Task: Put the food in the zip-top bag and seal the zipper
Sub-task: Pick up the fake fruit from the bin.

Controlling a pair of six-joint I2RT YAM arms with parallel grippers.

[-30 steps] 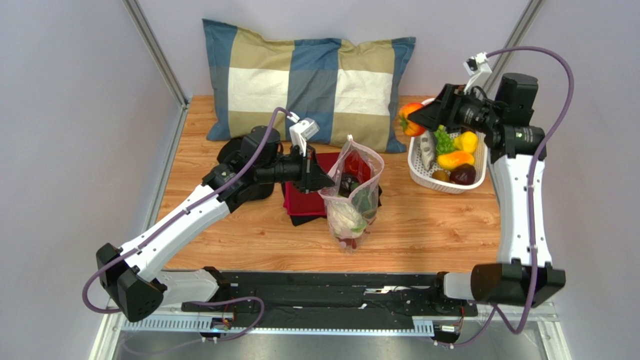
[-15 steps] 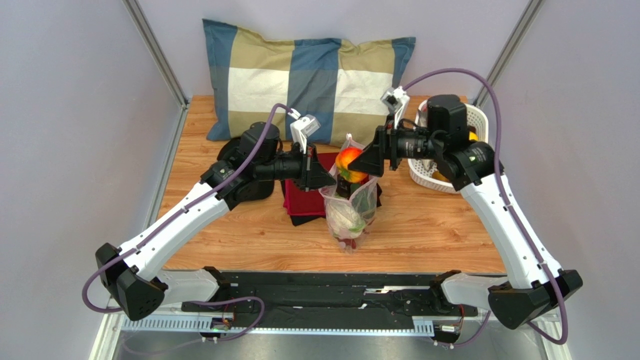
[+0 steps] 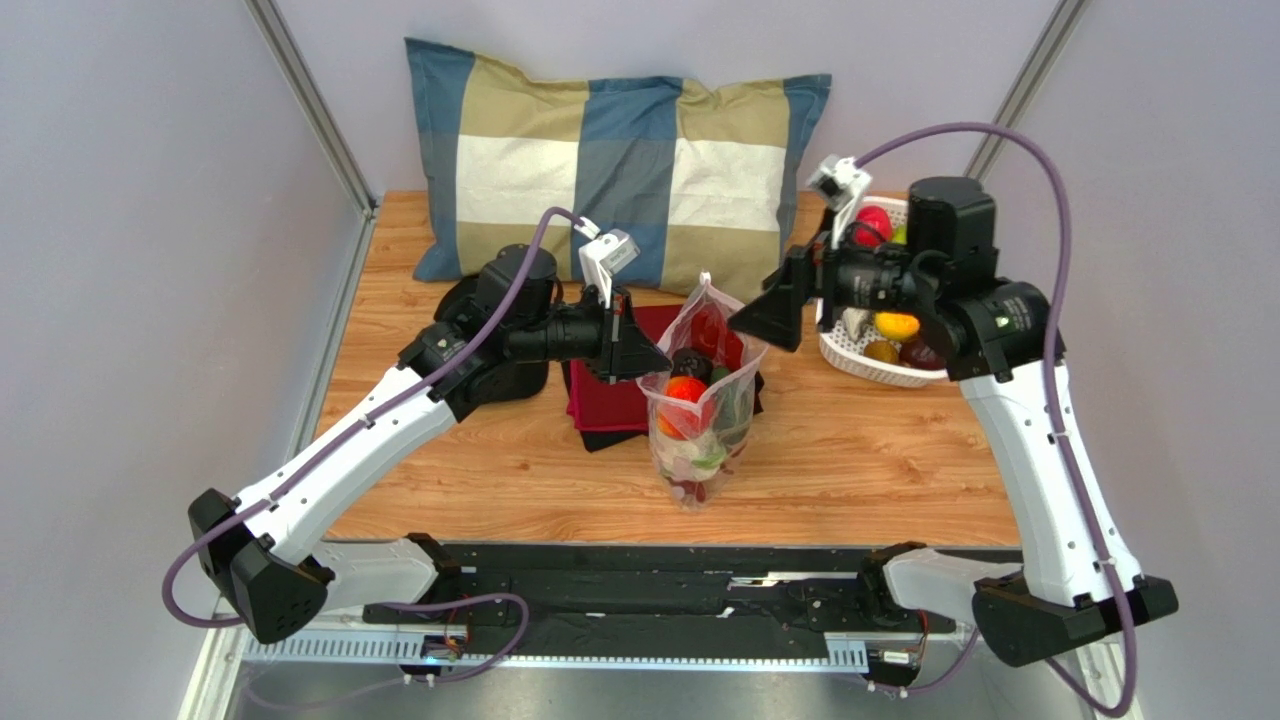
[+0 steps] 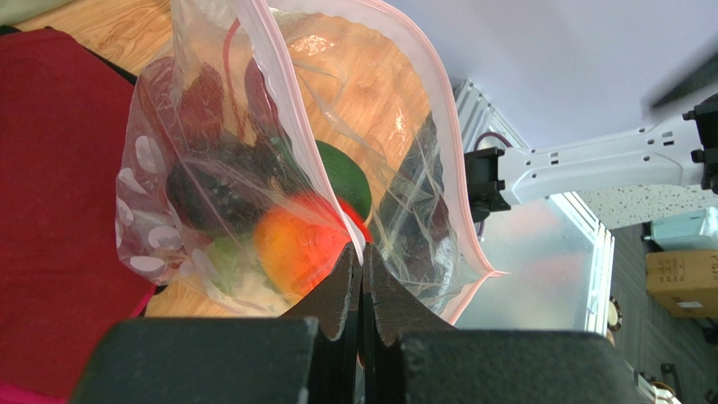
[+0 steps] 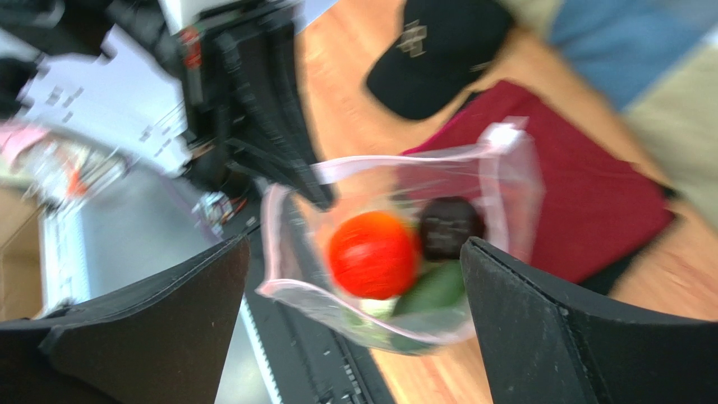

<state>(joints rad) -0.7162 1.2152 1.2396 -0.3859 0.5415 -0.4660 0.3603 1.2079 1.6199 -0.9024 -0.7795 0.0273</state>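
Observation:
The clear zip-top bag (image 3: 702,393) stands open in mid-table, its mouth up. Inside lie an orange-red fruit (image 3: 684,392), a dark piece and a green one. My left gripper (image 3: 655,365) is shut on the bag's left rim; in the left wrist view its jaws (image 4: 362,257) pinch the pink-edged zipper strip (image 4: 282,109). My right gripper (image 3: 756,324) is open and empty, just right of and above the bag's mouth. In the right wrist view it looks down into the bag (image 5: 396,252) at the red fruit (image 5: 373,255).
A white perforated basket (image 3: 887,365) with more fruit stands at the right, under my right arm. A folded red cloth (image 3: 609,402) lies under the bag. A black cap (image 3: 489,323) and a checked pillow (image 3: 616,165) lie behind.
My right gripper carried the orange-red fruit from the basket to the bag's mouth, let it go into the bag and drew back to the right. The left gripper has held still.

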